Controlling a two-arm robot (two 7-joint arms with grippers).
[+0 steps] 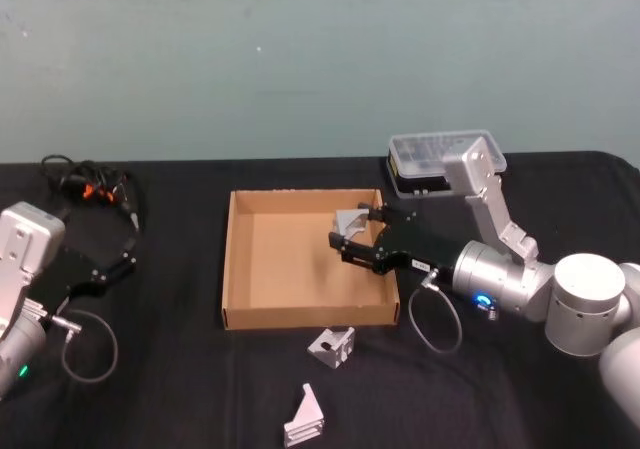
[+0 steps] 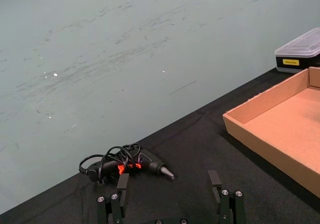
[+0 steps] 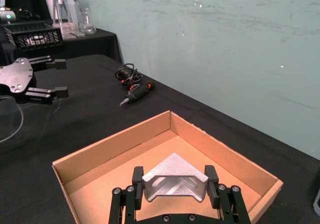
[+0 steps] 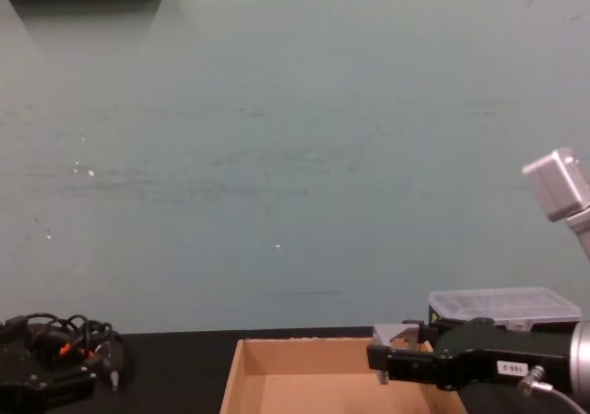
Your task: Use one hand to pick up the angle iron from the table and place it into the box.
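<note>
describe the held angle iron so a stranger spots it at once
Find the brown cardboard box in the middle of the black table. Over its right half the right gripper clamps a silver angle iron. Unlike it, two spare angle irons lie loose on the table in front of the box.

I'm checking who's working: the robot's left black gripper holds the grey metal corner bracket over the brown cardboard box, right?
No, the right black gripper holds the grey metal corner bracket over the brown cardboard box; the right wrist view shows it.
</note>
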